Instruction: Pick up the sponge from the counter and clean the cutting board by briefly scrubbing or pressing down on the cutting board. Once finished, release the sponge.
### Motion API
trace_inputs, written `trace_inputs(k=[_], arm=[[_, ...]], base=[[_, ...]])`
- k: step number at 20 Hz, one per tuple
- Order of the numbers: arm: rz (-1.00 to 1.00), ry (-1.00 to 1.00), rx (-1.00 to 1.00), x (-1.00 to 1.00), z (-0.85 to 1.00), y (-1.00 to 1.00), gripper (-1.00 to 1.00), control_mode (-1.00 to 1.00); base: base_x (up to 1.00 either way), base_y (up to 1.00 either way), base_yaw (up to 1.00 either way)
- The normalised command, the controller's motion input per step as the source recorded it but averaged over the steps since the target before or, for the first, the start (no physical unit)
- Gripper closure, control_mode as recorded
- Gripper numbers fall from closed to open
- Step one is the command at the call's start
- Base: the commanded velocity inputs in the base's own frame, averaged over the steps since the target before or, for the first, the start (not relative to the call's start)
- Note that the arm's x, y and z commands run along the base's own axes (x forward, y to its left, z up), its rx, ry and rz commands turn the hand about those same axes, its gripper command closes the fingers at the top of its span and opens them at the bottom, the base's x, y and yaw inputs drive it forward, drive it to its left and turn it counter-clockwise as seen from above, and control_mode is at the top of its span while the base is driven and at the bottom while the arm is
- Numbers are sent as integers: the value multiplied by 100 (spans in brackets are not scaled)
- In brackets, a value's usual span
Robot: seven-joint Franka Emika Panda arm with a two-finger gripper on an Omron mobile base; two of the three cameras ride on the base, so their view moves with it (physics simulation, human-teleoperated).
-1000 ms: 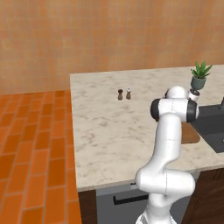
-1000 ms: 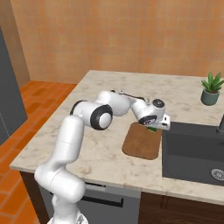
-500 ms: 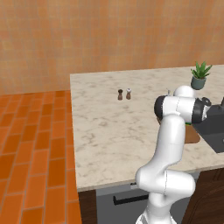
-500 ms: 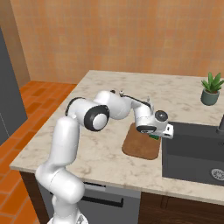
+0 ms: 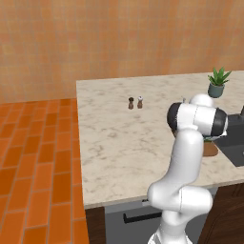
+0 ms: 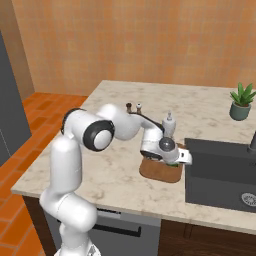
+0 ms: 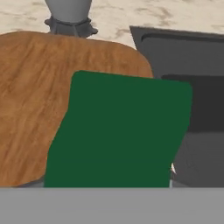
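Arm's reaching over the counter (image 6: 115, 170) w/ the gripper (image 6: 173, 161) sitting low over the cutting board (image 6: 159, 172), right by the sink (image 6: 220, 172) edge. In the hand view the sponge (image 7: 118, 131) is taking up most of the frame, green side facing the cam, lying over the board (image 7: 35, 100) w/ 1 edge hanging past the board's rounded corner toward the dark sink (image 7: 192, 65). Its long axis is running bottom to top in that view, leaning a bit to the right at the top, roughly toward the sink rim. From the right base view just a sliver of green (image 6: 172, 163) is peeking out under the hand. Can't tell if the jaws are clamping the sponge or letting go, fingertips are hidden behind it. 2 shakers (image 5: 135, 102) are standing side by side further back on the counter, well apart from the board, and a potted plant (image 6: 241, 101) is sitting behind the sink.
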Motion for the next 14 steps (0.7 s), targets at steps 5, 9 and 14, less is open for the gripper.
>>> trace_inputs(k=[5,9,14], arm=[[0,39,0,-92,2,0,100,-100],[0,30,1,-100,-18,0,100,-100],[0,6,15,-94,-23,41,100,-100]], base=[[0,0,0],[0,0,0],[0,0,0]])
